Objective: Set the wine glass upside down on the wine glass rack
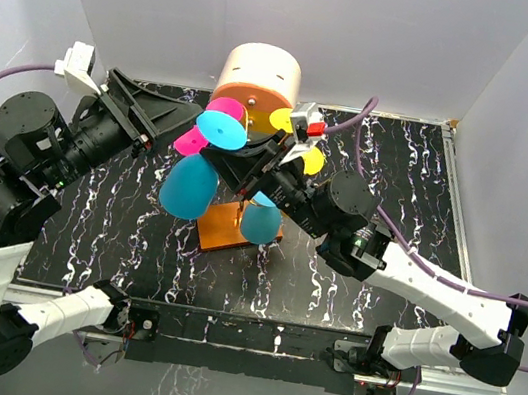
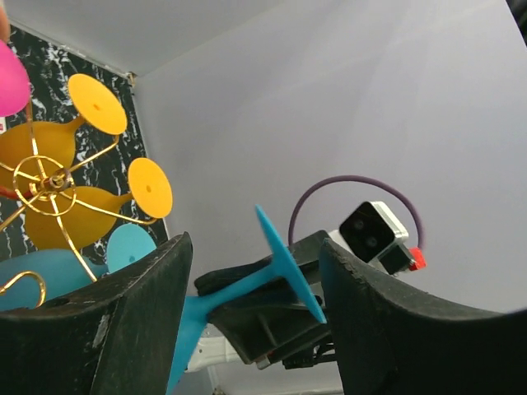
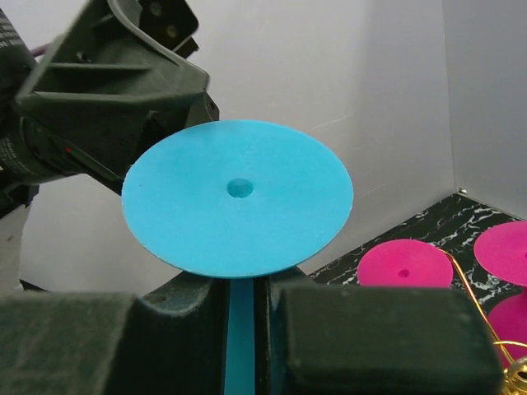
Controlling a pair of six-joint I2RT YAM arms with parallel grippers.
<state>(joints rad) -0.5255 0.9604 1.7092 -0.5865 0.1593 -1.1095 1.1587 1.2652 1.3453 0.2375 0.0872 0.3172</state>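
The blue wine glass (image 1: 190, 188) hangs upside down, foot (image 1: 223, 130) uppermost, just left of the wine glass rack (image 1: 241, 216). My right gripper (image 1: 240, 160) is shut on its stem; in the right wrist view the stem (image 3: 239, 329) runs between the gripper's (image 3: 239, 288) fingers under the round foot (image 3: 239, 197). My left gripper (image 1: 160, 124) is open. In the left wrist view the gripper's (image 2: 254, 255) fingers stand on either side of the foot (image 2: 288, 263), whose lower edge comes close to the right finger (image 2: 387, 329). The gold wire rack (image 2: 49, 185) shows at the left there.
Pink glasses (image 1: 192, 141), yellow glasses (image 1: 282, 119) and another blue glass (image 1: 260, 222) hang on the rack above its orange base (image 1: 222, 236). A cream-and-orange cylinder (image 1: 260, 73) stands behind. White walls enclose the black marbled table (image 1: 418, 183).
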